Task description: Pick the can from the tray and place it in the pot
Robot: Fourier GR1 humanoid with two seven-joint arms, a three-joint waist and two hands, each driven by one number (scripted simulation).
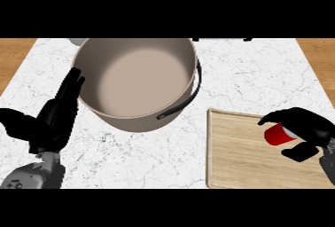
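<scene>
A big beige pot (pixel 141 82) with a dark handle sits on the white marble counter (pixel 262 75). Right of the pot lies a wooden tray (pixel 242 155), where the right hand (pixel 306 128) curls round a red can (pixel 280 134). Left of the pot, the left hand (pixel 56 117) rests with fingers straight.

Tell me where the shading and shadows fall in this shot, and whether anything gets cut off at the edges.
Head view: the pot has a bright floor and a darker inner wall on its left; the can is half covered by the right hand over the tray; the left hand lies open beside the pot; the tray's lower edge and both forearms are cropped.
</scene>
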